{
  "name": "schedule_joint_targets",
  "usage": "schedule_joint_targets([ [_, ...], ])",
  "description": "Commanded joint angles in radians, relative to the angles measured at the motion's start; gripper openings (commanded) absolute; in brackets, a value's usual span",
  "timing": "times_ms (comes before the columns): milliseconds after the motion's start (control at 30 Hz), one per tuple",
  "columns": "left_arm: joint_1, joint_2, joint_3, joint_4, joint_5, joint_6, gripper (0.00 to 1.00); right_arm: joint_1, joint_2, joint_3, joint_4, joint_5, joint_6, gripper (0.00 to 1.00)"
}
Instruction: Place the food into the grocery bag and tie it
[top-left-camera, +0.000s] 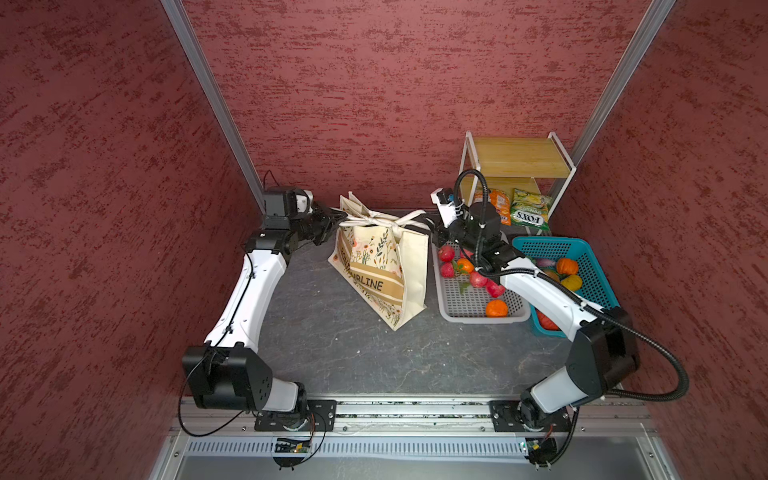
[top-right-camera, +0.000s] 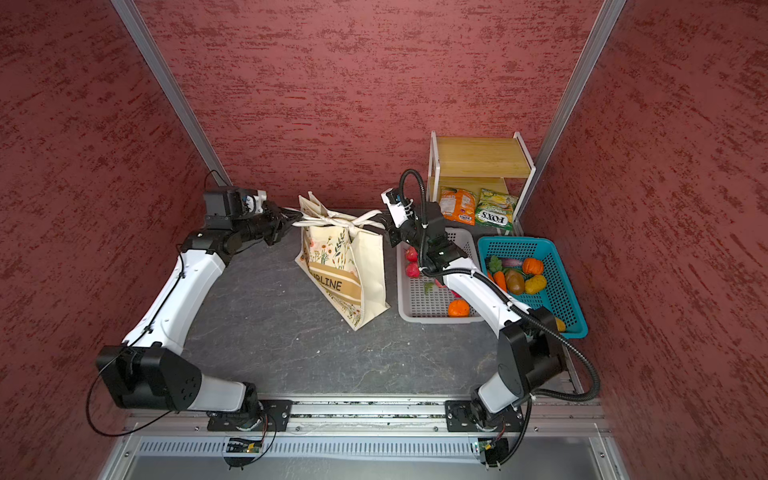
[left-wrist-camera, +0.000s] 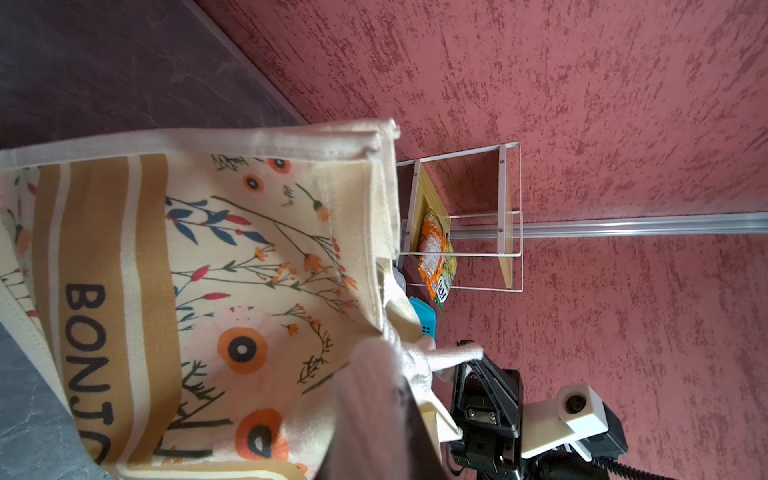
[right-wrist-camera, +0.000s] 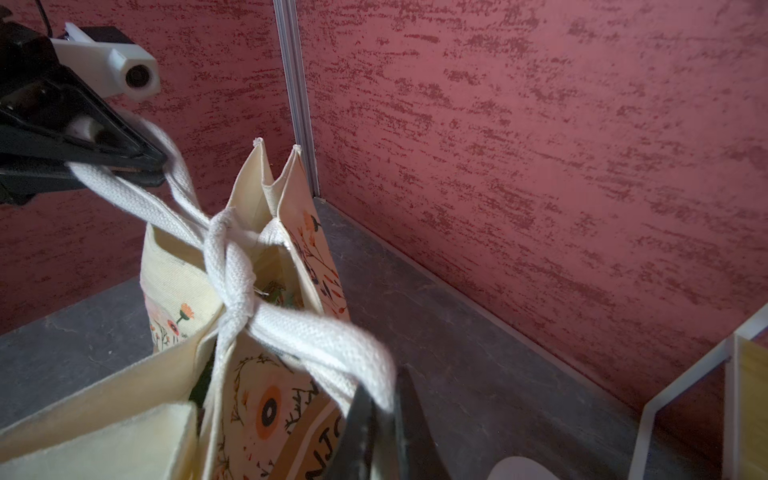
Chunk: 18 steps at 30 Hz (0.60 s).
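The grocery bag (top-left-camera: 382, 270) (top-right-camera: 345, 266) stands upright in the middle of the dark table, floral side toward the front. Its cream strap handles are tied in a knot (top-left-camera: 368, 219) (right-wrist-camera: 230, 266) over its mouth. My left gripper (top-left-camera: 334, 218) (top-right-camera: 291, 218) (right-wrist-camera: 158, 170) is at the bag's left, jaws close together on one strap end. My right gripper (top-left-camera: 432, 226) (top-right-camera: 384, 224) (right-wrist-camera: 384, 399) is at the bag's right, shut on the other strap end. The straps run taut from the knot to both grippers. The food is hidden inside the bag; only a bit of green (right-wrist-camera: 274, 291) shows under the knot.
A grey basket (top-left-camera: 486, 320) with small red apples and oranges sits right of the bag, under my right arm. A blue basket (top-left-camera: 552, 245) of vegetables lies beyond it. A wooden shelf rack (top-left-camera: 519, 158) at the back right holds orange (top-right-camera: 457, 205) and yellow-green (top-left-camera: 530, 208) FOX'S packets.
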Motion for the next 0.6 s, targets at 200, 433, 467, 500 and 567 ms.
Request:
schedule_joint_targets([
  [200,0.011,-0.028,0.044,0.001,-0.032,0.049,0.47,0.005,-0.027,0.058,0.040,-0.048,-0.115,0.12],
  [433,0.023,-0.060,0.043,-0.112,-0.044,0.129,0.57,0.004,-0.084,-0.009,0.047,-0.039,-0.115,0.54],
  [467,0.021,-0.062,0.043,-0.130,-0.047,0.142,0.58,0.004,-0.095,-0.022,0.042,-0.040,-0.116,0.59],
  [500,0.021,-0.066,0.043,-0.146,-0.053,0.151,0.60,0.005,-0.101,-0.029,0.039,-0.038,-0.119,0.61],
  [567,0.019,-0.080,0.038,-0.182,-0.068,0.173,0.63,0.005,-0.108,-0.045,0.025,-0.035,-0.127,0.68],
])
